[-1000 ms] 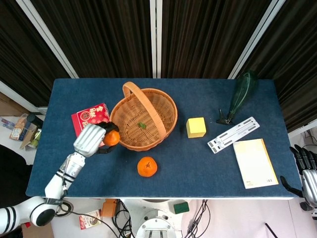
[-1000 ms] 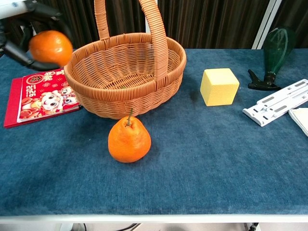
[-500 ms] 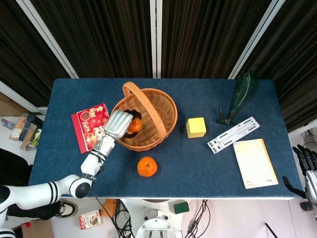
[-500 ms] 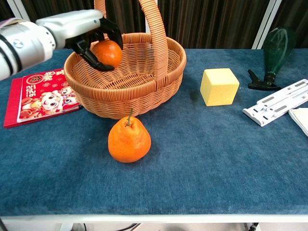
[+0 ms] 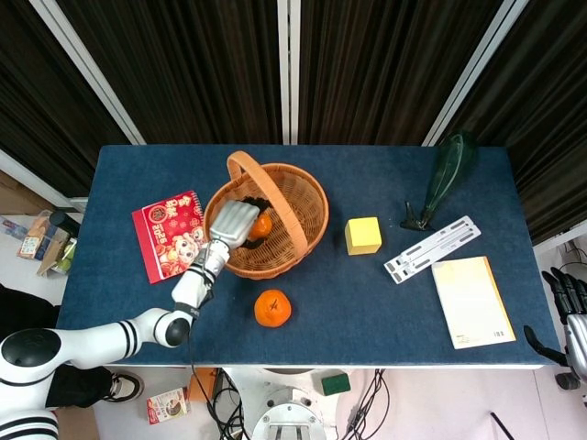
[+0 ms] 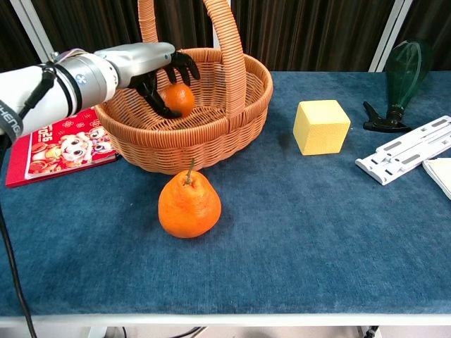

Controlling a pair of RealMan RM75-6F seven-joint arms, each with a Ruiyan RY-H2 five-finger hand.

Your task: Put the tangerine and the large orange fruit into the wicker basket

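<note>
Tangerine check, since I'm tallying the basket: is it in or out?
In: the tangerine sits inside the wicker basket, left hand around it.

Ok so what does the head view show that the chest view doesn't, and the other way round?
Only the head view shows the right hand, hanging off the table's right edge, and the whole pale yellow notebook.

Only the chest view shows the large orange fruit's stem and pear-like shape.

Both show the left hand letting go of the small orange tangerine inside the brown wicker basket, plus the yellow foam cube.
</note>
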